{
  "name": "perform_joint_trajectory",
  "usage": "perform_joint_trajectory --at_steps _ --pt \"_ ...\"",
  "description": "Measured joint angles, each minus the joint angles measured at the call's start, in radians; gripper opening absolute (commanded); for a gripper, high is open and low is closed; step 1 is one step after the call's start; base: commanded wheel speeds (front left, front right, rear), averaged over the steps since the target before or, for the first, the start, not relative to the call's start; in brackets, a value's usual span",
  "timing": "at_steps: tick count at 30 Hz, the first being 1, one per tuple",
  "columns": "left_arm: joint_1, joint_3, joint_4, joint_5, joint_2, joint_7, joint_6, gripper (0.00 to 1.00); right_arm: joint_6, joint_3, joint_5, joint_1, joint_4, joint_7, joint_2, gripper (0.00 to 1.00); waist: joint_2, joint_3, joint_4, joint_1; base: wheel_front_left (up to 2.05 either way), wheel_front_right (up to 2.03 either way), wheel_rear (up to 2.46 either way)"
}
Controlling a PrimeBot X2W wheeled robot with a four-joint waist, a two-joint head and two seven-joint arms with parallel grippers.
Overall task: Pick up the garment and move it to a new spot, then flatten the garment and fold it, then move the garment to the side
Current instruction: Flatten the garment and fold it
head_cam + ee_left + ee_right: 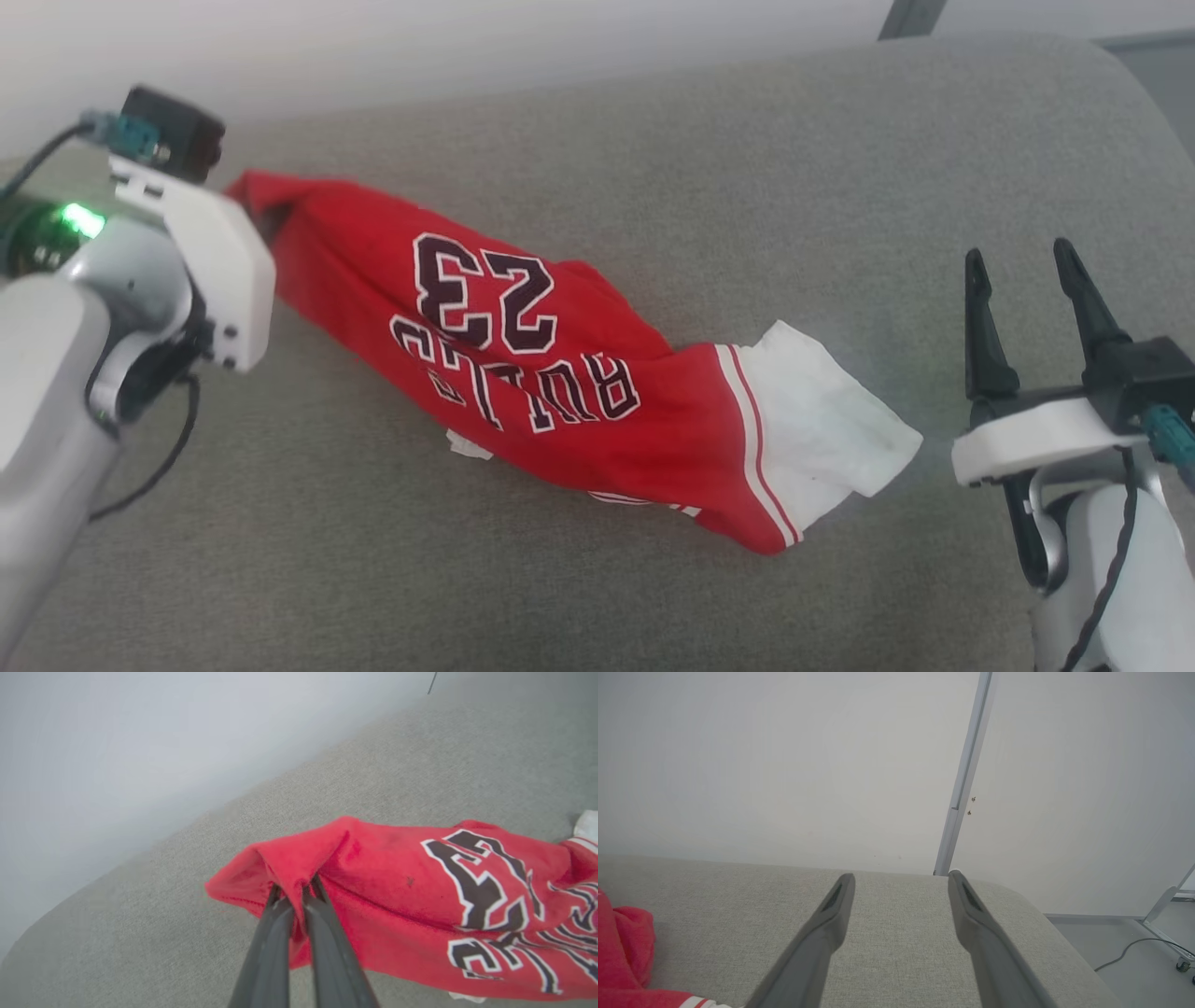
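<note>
The garment is a red jersey with a black "BULLS 23" print, stretched slantwise over a grey cushioned surface. Its white sleeve end with red-white stripes lies at the lower right. My left gripper is shut on a pinched fold of the garment at its upper-left end; in the head view the white wrist housing covers those fingers. My right gripper stands open just right of the white sleeve, nothing between its fingers. A red edge of the garment lies at the far left of the right wrist view.
A pale wall with a vertical metal strip rises behind the grey surface. At the right the surface ends in a rounded edge, with a cable and a wheeled stand leg on the floor beyond.
</note>
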Motion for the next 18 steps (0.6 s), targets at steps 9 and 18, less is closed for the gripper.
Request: perform_joint_trajectory --at_steps 9,18 --pt "-0.075 -0.08 0.167 0.007 -0.128 -0.08 -0.072 0.0 0.0 0.009 0.013 -0.026 0.0 0.0 0.0 1.0 0.0 0.047 -0.025 0.0 0.0 0.0 0.0" --pt "-0.113 -0.184 0.246 -0.077 -0.181 -0.11 -0.088 1.0 0.0 0.015 0.016 -0.048 0.0 0.0 0.0 1.0 0.0 0.073 -0.028 0.0 0.0 0.0 0.0"
